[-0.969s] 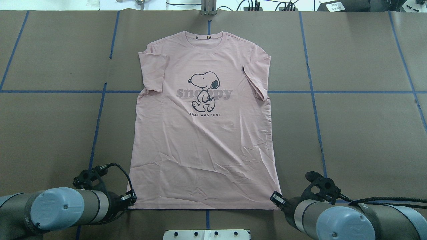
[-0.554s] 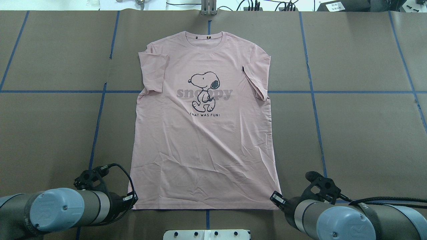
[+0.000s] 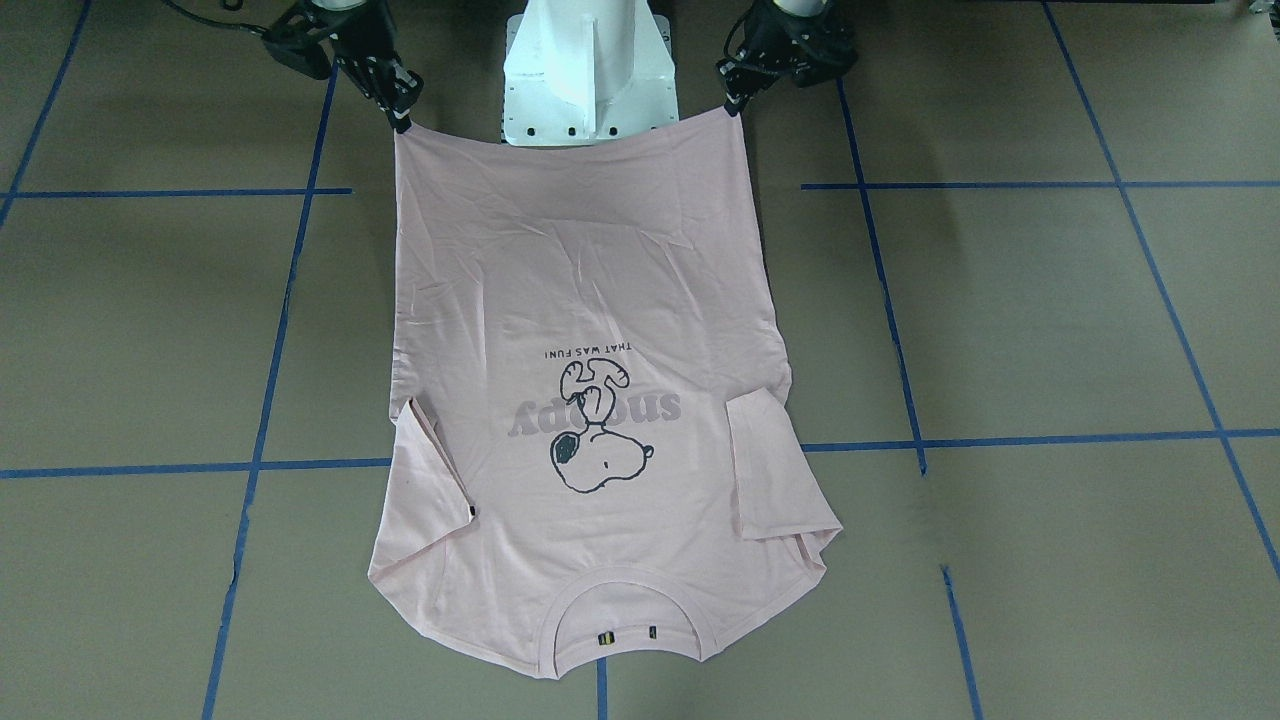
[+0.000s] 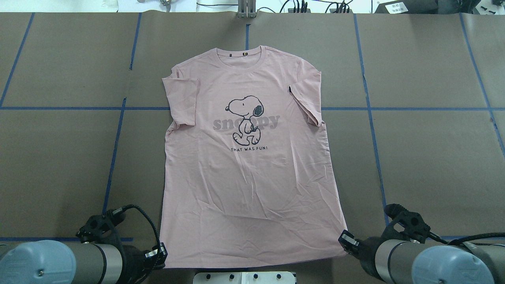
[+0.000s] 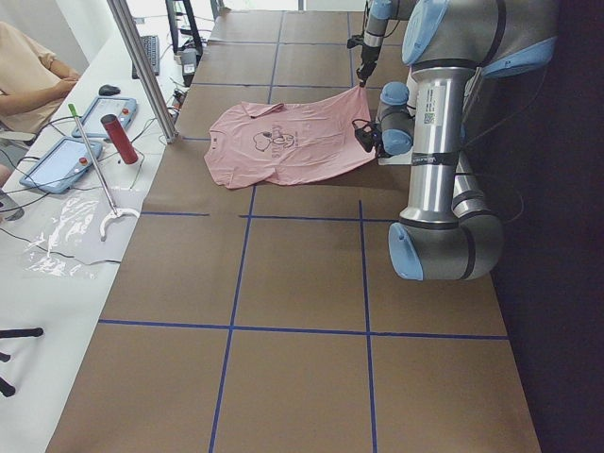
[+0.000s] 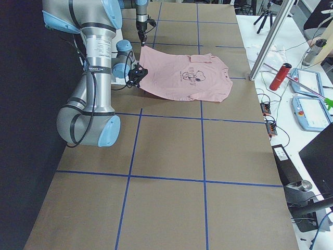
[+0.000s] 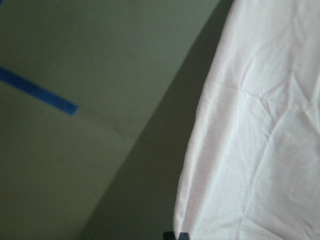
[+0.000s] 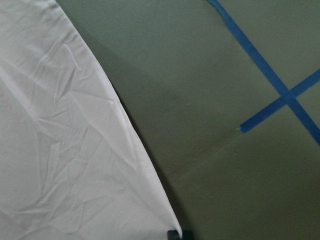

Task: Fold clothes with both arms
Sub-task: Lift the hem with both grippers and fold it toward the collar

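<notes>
The pale pink T-shirt (image 4: 248,177) lies print side up on the brown table (image 4: 434,157), with its collar (image 4: 238,53) at the far end and both sleeves folded in. The Snoopy print (image 4: 245,118) faces up. My left gripper (image 4: 159,252) is shut on the near left hem corner. My right gripper (image 4: 344,239) is shut on the near right hem corner. In the front-facing view the left gripper (image 3: 735,100) and right gripper (image 3: 400,118) hold the hem raised in front of the white pedestal. Each wrist view shows pink cloth (image 7: 260,150) (image 8: 65,150) above its shadow.
The white pedestal base (image 3: 590,60) stands between the arms, just behind the raised hem. Blue tape lines (image 4: 114,150) cross the table. A metal post (image 4: 247,10) stands at the far edge. A red bottle (image 5: 120,139) and tablets sit on the operators' desk.
Both grippers have drawn back toward the robot's base with the hem corners. The whole shirt has slid toward the robot and slightly to the right, and the hem has risen off the table.
</notes>
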